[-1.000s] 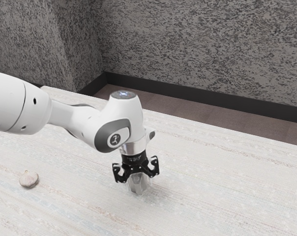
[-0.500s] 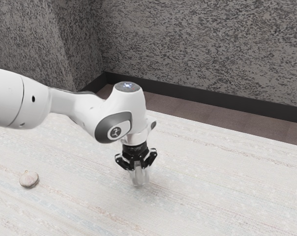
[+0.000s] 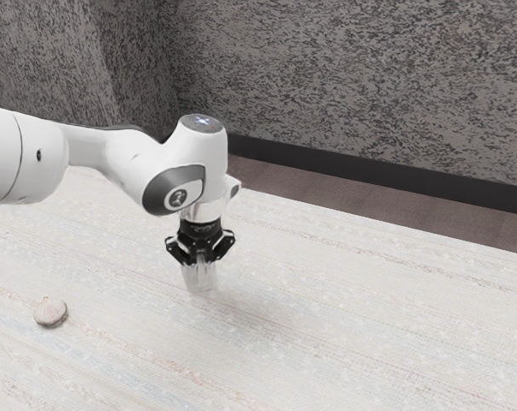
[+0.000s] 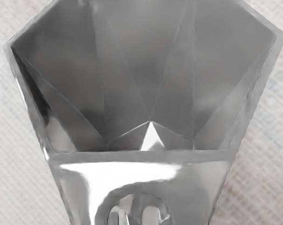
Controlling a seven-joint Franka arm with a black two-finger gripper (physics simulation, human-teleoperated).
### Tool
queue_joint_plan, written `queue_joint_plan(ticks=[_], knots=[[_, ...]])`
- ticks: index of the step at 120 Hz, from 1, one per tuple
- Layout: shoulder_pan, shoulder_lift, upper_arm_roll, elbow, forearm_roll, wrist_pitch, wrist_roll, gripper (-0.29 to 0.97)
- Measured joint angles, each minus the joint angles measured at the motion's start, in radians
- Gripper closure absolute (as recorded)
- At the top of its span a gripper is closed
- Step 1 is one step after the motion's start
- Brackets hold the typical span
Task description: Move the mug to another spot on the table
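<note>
Gripping faceted silver mug (image 3: 199, 282), hand (image 3: 199, 271) over table (image 3: 370, 325).

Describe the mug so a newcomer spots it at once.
On the pale streaked table, follow the white arm down to its black gripper. The mug is the small cup held there: shiny faceted silver, unlike the dull beige lump lying toward the exterior view's left.

Arm (image 3: 113, 163) reaching in from exterior view's left, gripper (image 3: 199, 264) gripping upright mug (image 3: 199, 281), garlic (image 3: 50, 311) lying on table (image 3: 370, 325) well apart from it.
</note>
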Motion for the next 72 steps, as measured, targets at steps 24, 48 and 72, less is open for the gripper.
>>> queue_joint_plan(ticks=[24, 48, 72], knots=[[0.003, 0.019, 0.064, -0.001, 0.009, -0.015, 0.025, 0.75], [0.004, 0.055, 0.085, 0.000, 0.008, -0.008, 0.046, 0.76], [0.004, 0.071, 0.097, 0.017, 0.011, -0.002, 0.064, 0.76]])
